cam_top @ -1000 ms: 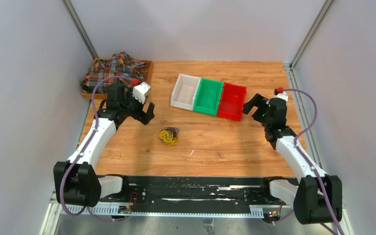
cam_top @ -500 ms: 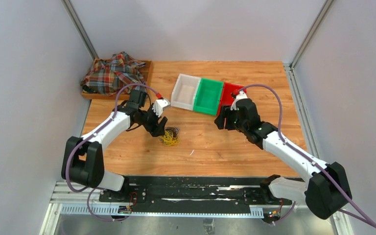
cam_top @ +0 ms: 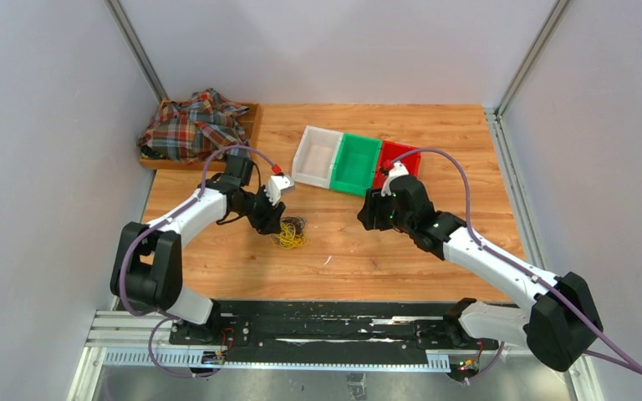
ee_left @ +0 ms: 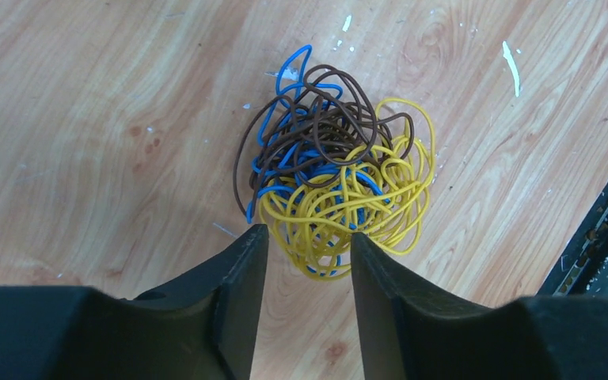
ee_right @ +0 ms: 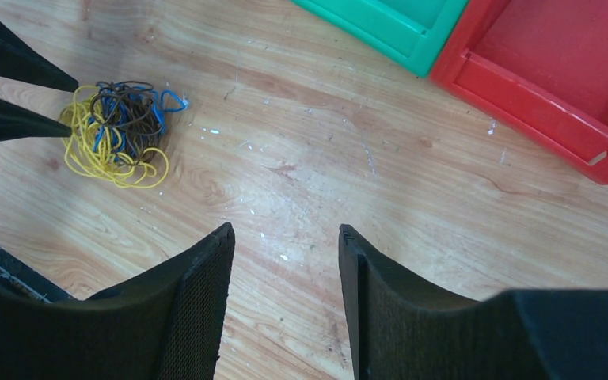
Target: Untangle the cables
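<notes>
The left arm (cam_top: 185,219) and right arm (cam_top: 489,261) have white tubes and black joints. A purple cable (cam_top: 234,149) loops over each. The left pincer (ee_left: 305,261) and right pincer (ee_right: 285,269) are black.

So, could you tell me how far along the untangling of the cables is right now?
Nothing looks done yet: the cables lie in one knotted ball of yellow, blue and brown loops on the table. In hand: the left fingers stand open at the ball's edge, not gripping; the right fingers hang open over bare wood farther off. Left: all the separating.
</notes>
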